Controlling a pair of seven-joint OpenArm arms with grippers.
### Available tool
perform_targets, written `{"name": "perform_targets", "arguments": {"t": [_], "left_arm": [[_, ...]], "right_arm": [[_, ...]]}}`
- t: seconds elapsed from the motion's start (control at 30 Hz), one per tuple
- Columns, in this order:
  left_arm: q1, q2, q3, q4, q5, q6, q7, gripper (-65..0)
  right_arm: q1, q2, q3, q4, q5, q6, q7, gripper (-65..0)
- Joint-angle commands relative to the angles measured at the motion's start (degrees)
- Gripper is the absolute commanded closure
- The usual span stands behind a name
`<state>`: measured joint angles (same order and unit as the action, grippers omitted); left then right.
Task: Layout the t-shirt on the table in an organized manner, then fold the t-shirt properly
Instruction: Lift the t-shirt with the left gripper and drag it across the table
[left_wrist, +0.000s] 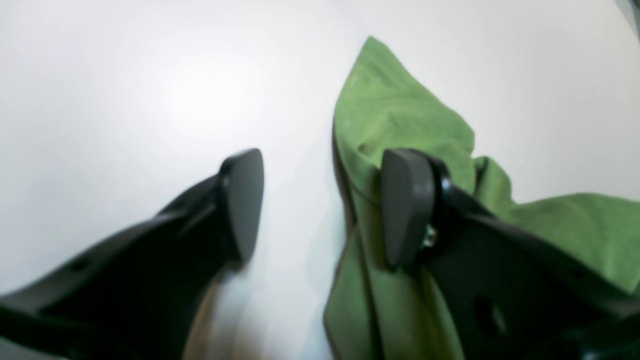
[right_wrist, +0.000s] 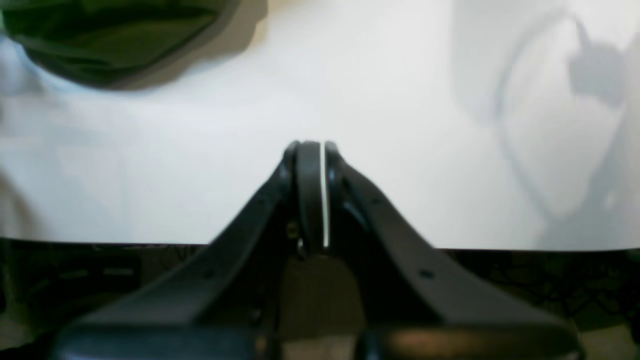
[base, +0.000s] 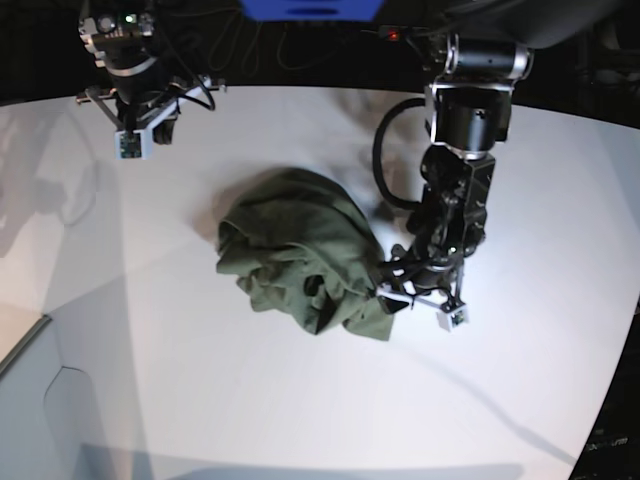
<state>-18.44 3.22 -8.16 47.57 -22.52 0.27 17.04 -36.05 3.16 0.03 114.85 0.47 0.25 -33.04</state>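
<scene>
The t-shirt (base: 300, 255) lay crumpled in a heap on the table (base: 200, 400), its edge under one finger of my part-open left gripper (left_wrist: 320, 200), which held nothing. My right gripper (right_wrist: 312, 165) was closed, empty, well apart. Spreading and folding all remained.

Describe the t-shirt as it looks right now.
The t-shirt is plain olive-green soft cloth, crumpled in a rumpled heap near the middle of the white table, not laid out. No neck or sleeves can be made out. The left tool stands open at its edge, one finger over the cloth.
</scene>
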Motion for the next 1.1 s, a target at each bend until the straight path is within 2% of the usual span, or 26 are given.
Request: {"name": "perform_targets", "arguments": {"t": [0.0,0.13,0.23,0.3,0.37,0.53,0.7,0.97,1.07], "left_arm": [[-1.6,0.5,0.0,1.1,-0.3,-0.5,-1.1,-35.7],[-2.8,1.3,0.0,-0.3,-0.3,-0.5,-1.1,-35.7],[-3.2,1.7,0.0,-1.7,-0.3,-0.5,-1.1,-35.6],[-3.3,1.7,0.0,-2.0,-0.3,-0.5,-1.1,-33.4],[-3.4,1.7,0.0,-2.2,-0.3,-0.5,-1.2,-27.3],[-3.8,1.7,-0.1,-2.2,-0.3,-0.5,-1.2,0.0],[-3.7,1.4,-0.2,1.3,-0.4,-0.2,-1.1,0.0],[2.3,1.1,0.1,29.7,0.2,0.0,-0.5,-0.1],[2.9,-0.4,0.1,36.8,0.1,0.0,0.5,-0.1]], "right_arm": [[-0.1,0.1,0.1,1.0,0.0,0.1,1.1,0.0],[0.4,0.1,0.1,1.0,0.0,0.1,1.0,0.0],[0.7,0.1,0.1,1.0,0.0,0.1,-1.0,0.0],[1.4,0.1,0.1,1.0,0.0,0.1,-2.2,0.0],[2.1,0.1,0.1,1.0,-0.1,0.1,-3.6,0.0],[3.0,0.1,0.1,1.0,-0.1,0.1,-5.7,0.0],[4.0,0.1,0.1,1.0,-0.1,0.1,-5.7,0.0],[4.8,1.3,0.1,1.0,-0.1,0.1,-5.7,0.0],[5.7,1.4,0.2,1.0,-0.1,0.1,-5.7,0.0]]}}
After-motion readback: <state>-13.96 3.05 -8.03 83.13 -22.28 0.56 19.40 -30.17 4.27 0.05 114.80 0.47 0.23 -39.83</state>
